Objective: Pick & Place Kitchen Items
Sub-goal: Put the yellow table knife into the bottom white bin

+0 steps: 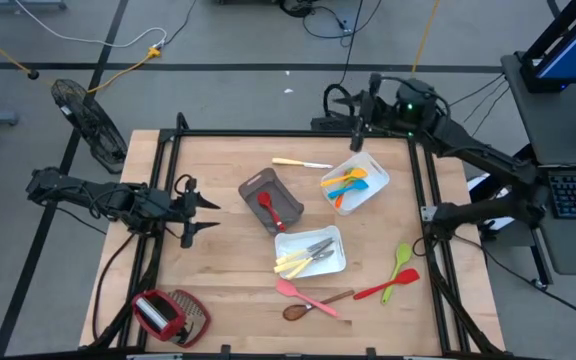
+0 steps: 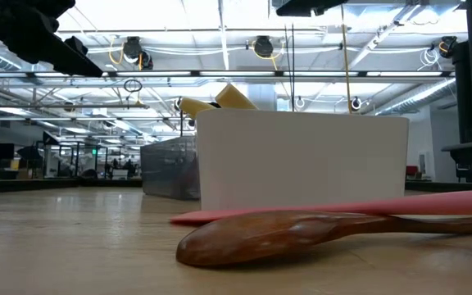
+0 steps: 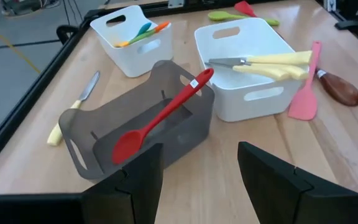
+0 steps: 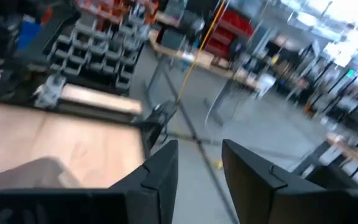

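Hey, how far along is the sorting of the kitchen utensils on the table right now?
Partly done. The grey bin holds a red spoon, one white tray holds blue and orange utensils, another holds pale-handled knives. Nothing is in hand: the left gripper and right gripper are open. Left out: a knife, green spoon, red spatula, pink spatula, wooden spoon.
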You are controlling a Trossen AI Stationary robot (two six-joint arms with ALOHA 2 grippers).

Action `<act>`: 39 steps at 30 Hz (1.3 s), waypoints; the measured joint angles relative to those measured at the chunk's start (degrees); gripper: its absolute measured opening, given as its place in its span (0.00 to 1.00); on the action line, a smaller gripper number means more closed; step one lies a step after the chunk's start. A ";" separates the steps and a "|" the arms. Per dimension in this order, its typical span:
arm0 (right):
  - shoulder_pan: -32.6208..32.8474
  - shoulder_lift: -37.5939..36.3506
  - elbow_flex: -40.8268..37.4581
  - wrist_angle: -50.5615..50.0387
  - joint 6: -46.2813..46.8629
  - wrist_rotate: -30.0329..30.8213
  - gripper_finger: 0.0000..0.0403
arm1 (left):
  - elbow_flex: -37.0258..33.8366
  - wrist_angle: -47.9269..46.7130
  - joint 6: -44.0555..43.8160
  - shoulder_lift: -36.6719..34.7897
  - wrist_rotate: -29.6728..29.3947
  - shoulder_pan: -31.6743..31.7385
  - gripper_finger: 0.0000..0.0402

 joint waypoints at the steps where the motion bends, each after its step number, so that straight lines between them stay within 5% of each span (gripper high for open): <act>1: 0.79 -0.61 0.00 -2.10 0.33 1.06 0.29 | 0.00 0.01 -0.26 -0.02 0.00 0.00 0.53; 10: 9.43 -2.22 -0.07 -12.16 3.26 8.92 0.29 | 0.00 0.02 -0.13 -0.02 0.00 0.00 0.53; 16: 12.49 -3.27 -2.68 -14.84 6.37 10.16 0.29 | 0.00 0.87 7.44 -0.02 -5.19 0.00 0.53; 26: 13.39 -15.42 -23.57 0.41 15.60 10.24 0.29 | 0.00 13.39 5.22 0.00 -5.60 -0.01 0.53; 35: 13.42 -29.24 -41.90 10.16 23.11 12.78 0.29 | 0.22 35.98 7.46 1.29 -9.98 1.40 0.53; 39: 13.38 -33.46 -46.63 11.97 24.32 14.56 0.29 | 3.80 32.01 2.84 5.46 -12.42 5.31 0.53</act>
